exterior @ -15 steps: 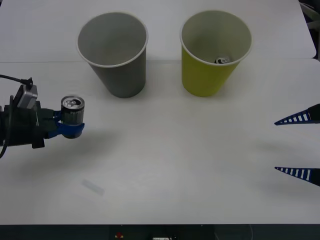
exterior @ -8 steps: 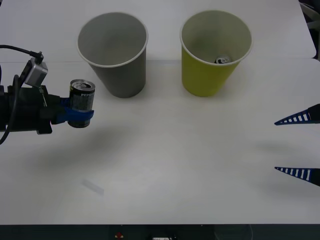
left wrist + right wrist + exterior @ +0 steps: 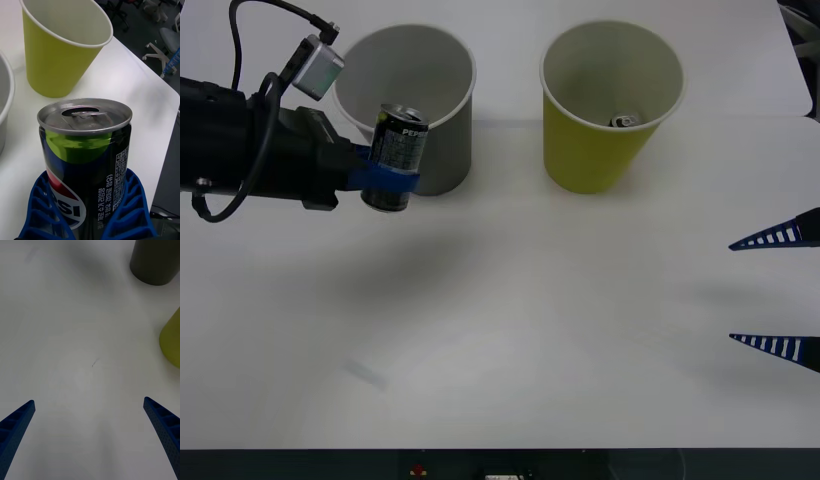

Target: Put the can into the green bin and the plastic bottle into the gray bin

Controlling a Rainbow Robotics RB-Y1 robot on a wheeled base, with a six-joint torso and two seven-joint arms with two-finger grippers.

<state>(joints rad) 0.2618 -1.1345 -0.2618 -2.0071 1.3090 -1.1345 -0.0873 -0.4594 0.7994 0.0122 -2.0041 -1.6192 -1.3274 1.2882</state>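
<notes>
My left gripper (image 3: pixel 388 180) is shut on the can (image 3: pixel 398 150), a black Pepsi can with a silver pull-tab top. It holds the can upright in the air, just in front of the gray bin (image 3: pixel 450 165) and near its rim. In the left wrist view the can (image 3: pixel 88 157) sits between blue fingers (image 3: pixel 41 210), with the green bin (image 3: pixel 52 63) beyond it. The green bin (image 3: pixel 590 150) stands to the right of the gray one, with a small silvery-topped object (image 3: pixel 624 121) at its bottom. My right gripper (image 3: pixel 778 292) hangs open at the right edge. The plastic bottle is out of view.
Both cups stand near the far side of the white table (image 3: pixel 530 330). The right wrist view shows the bases of the gray bin (image 3: pixel 155 262) and the green bin (image 3: pixel 171 341) across bare tabletop. Office chairs (image 3: pixel 165 48) stand past the table's edge.
My left gripper has risen and moved right and toward the far side with the can, from low on the table's left up to the gray bin's rim. The right arm has not moved.
</notes>
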